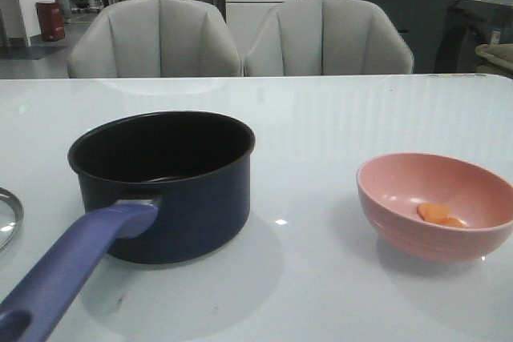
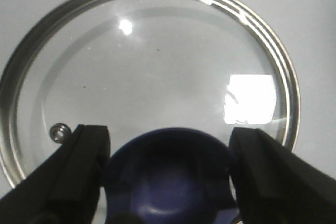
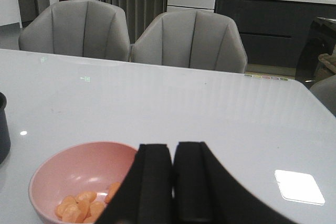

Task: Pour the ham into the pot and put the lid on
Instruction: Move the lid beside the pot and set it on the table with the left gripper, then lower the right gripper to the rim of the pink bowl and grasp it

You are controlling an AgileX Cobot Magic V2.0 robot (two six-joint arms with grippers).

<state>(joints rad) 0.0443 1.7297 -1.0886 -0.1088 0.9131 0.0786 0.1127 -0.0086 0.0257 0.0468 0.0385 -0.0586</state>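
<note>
The dark navy pot [image 1: 172, 198] stands left of the table's middle, its inside black and its purple-blue handle [image 1: 72, 274] pointing toward the front left. The ham [image 1: 439, 214] lies as several orange-pink slices in a pink bowl [image 1: 437, 206] at the right. Only the lid's rim [image 1: 8, 218] shows at the far left edge. In the left wrist view the glass lid [image 2: 157, 61] lies flat and my left gripper [image 2: 169, 129] is open, one finger on each side of its blue knob [image 2: 168, 177]. My right gripper [image 3: 173, 148] is shut and empty, just beside the bowl [image 3: 63, 171] and ham [image 3: 79, 208].
The white glossy table [image 1: 321, 118] runs back to two grey chairs [image 1: 156, 38] behind its far edge. The pot's side [image 3: 2, 129] shows at the edge of the right wrist view. Neither arm shows in the front view.
</note>
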